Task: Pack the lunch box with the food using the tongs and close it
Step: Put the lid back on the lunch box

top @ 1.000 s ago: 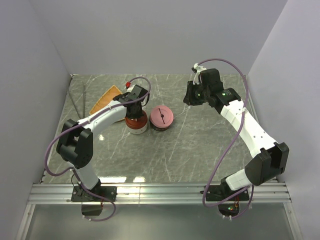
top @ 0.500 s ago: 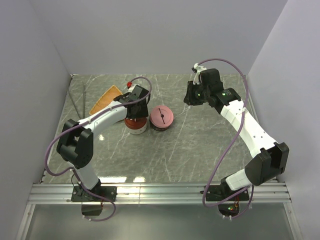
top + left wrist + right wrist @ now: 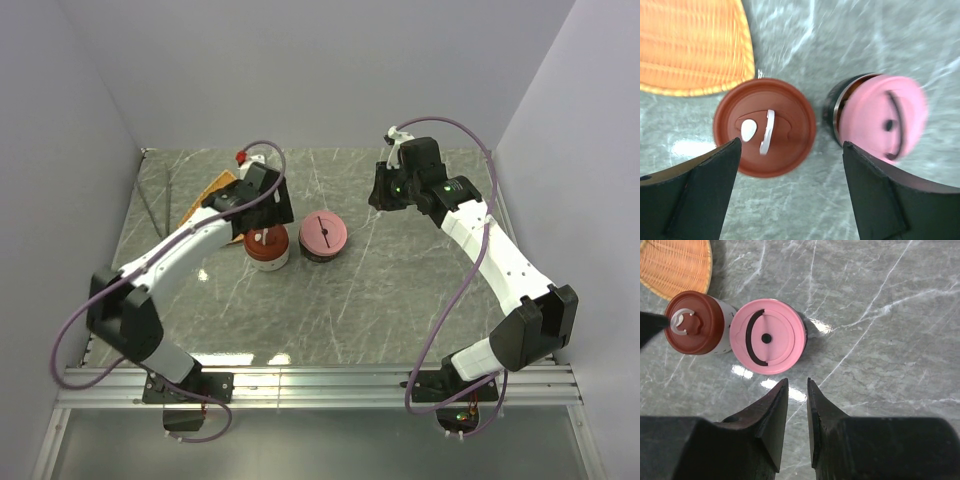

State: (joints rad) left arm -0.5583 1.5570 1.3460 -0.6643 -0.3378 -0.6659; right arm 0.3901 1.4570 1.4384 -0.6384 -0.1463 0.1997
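I count two lunch box tins on the desk [image 3: 400,280], both with lids on, so I can't see inside either. The brown-lidded tin [image 3: 268,246] stands just beside the pink-lidded tin [image 3: 323,236], brown to the left. One orange fan-shaped plate [image 3: 209,197] lies behind and to the left of the brown tin, close to it.

My left claw [image 3: 791,145] hangs right above the brown-lidded tin with its jaws spread wide and nothing between them. In its wrist view I see the brown lid with one white handle [image 3: 766,131] and the pink lid to the right.

My right claw [image 3: 797,382] is raised well apart from both tins, off to their right. Its two fingers [image 3: 774,405] are nearly together with a thin gap between them, and they grip nothing.
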